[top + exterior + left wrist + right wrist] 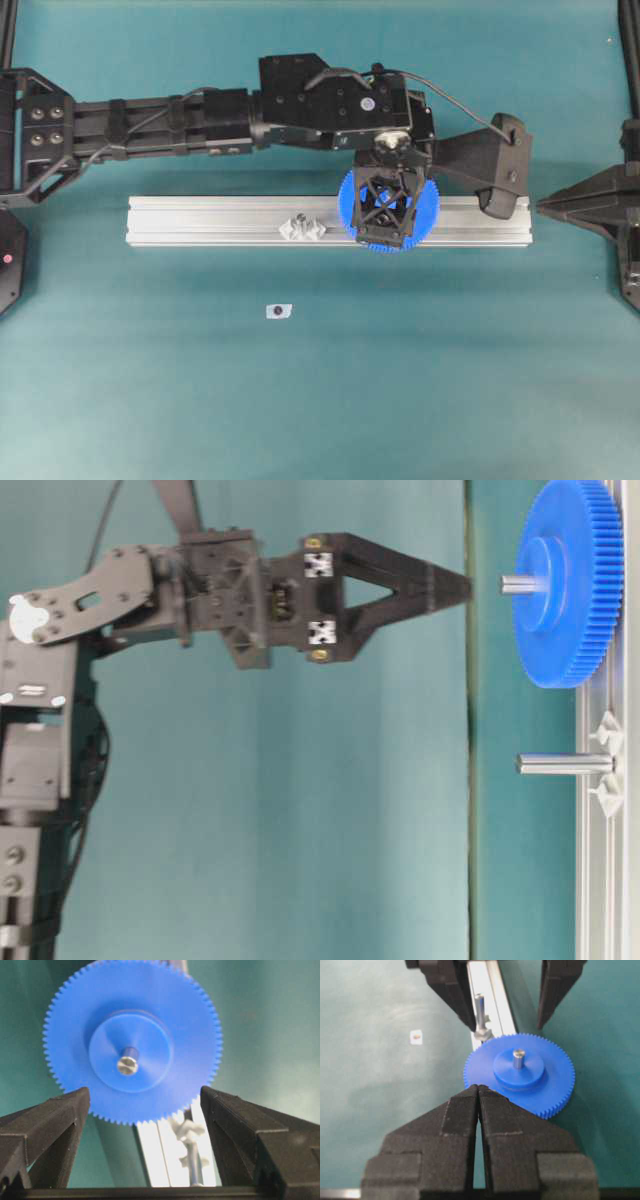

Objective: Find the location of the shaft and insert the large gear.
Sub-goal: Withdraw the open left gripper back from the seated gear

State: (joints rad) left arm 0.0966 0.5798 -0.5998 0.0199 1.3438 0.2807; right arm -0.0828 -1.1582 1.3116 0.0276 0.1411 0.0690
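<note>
The large gear [425, 205], a bright blue toothed disc, lies flat on the aluminium rail [200, 215], threaded on the shaft. The shaft's metal tip [127, 1064] sticks up through the hub [519, 1058], and its feet are hidden under the gear. My left gripper [385, 210] hangs straight above the gear, open and empty. Seen from table level, the left gripper [455, 583] stands a short way clear of the shaft tip [518, 583]. My right gripper [478, 1087] is shut on nothing, just right of the gear and the rail's end [545, 205].
A second upright peg [565, 764] with clear diamond feet [303, 228] stands on the rail left of the gear. A small clear piece with a dark top [278, 311] lies on the teal table in front of the rail.
</note>
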